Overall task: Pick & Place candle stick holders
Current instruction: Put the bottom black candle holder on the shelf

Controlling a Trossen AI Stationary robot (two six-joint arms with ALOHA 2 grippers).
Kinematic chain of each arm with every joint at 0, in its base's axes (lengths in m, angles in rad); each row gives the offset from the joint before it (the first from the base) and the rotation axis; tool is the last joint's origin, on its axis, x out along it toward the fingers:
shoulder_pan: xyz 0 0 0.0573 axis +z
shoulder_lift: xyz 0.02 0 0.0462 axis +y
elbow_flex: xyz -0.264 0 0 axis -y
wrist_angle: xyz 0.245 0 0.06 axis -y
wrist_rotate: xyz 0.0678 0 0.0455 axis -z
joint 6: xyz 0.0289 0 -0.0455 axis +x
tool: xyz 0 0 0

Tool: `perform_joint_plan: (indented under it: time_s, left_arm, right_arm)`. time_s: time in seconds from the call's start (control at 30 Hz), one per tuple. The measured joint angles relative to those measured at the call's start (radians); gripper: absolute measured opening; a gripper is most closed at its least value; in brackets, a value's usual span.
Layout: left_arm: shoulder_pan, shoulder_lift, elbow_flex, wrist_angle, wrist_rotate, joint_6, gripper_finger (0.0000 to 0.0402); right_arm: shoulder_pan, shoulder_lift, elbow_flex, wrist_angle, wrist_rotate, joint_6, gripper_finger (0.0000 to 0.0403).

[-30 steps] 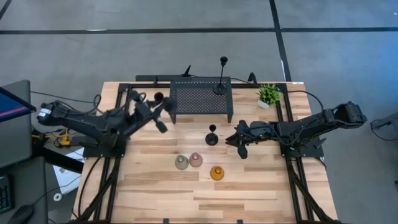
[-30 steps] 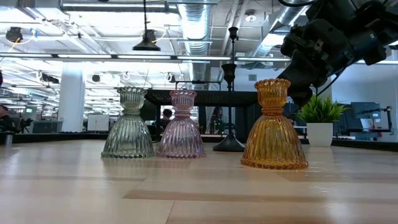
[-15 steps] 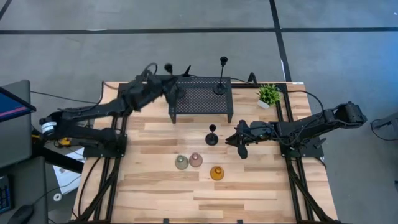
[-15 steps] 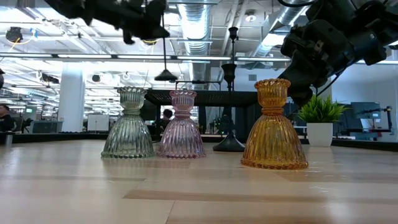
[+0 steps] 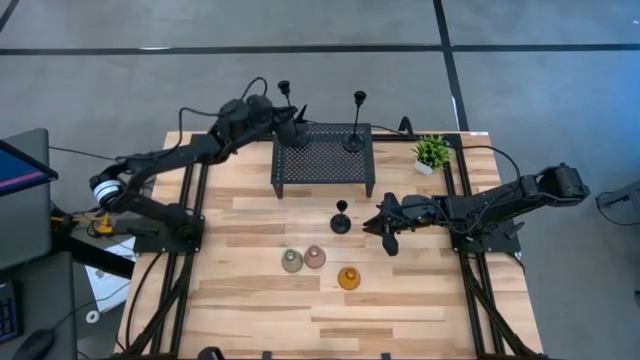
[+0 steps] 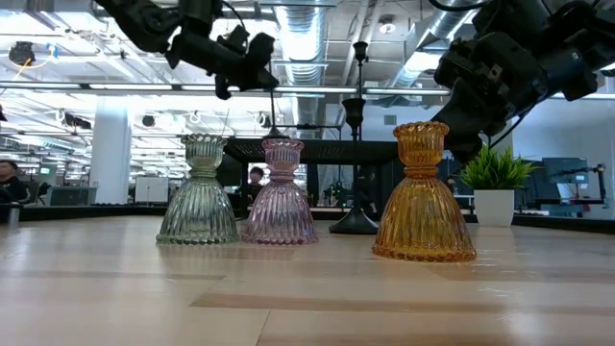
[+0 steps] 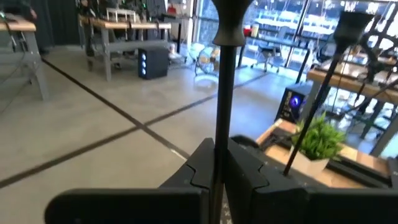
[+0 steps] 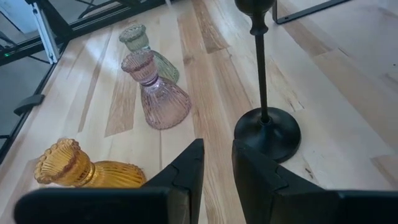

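The tabletop was pale wooden planking framed by dark rails, set on a grey concrete floor crossed by dark lines. Behind it, from table height, the room opened into a bright hall with white ceiling ducts and distant workbenches, where a person sat far off at one side.

A black perforated rack stood at the tabletop's far edge, with one tall black holder standing on it. The left gripper hung above the rack's left end, its fingers pressed together around the thin stem of a second black holder, which it held upright in the air.

A short black holder stood on the planks in front of the rack. The right gripper waited just beside it, fingers a little apart and pinching nothing.

Nearer the front, the green holder and pink holder stood touching, the amber holder just beside them. A small potted plant sat near the rack's right end.
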Motion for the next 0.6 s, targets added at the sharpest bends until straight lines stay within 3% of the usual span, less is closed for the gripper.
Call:
perform_joint_plan:
  time_s: [0.6]
  left_arm:
    - [0.022,0.01,0.016,-0.099,-0.032,0.005,0.0018]
  right_arm:
    - [0.0,0.0,0.0,-0.004,0.0,0.0,0.0075]
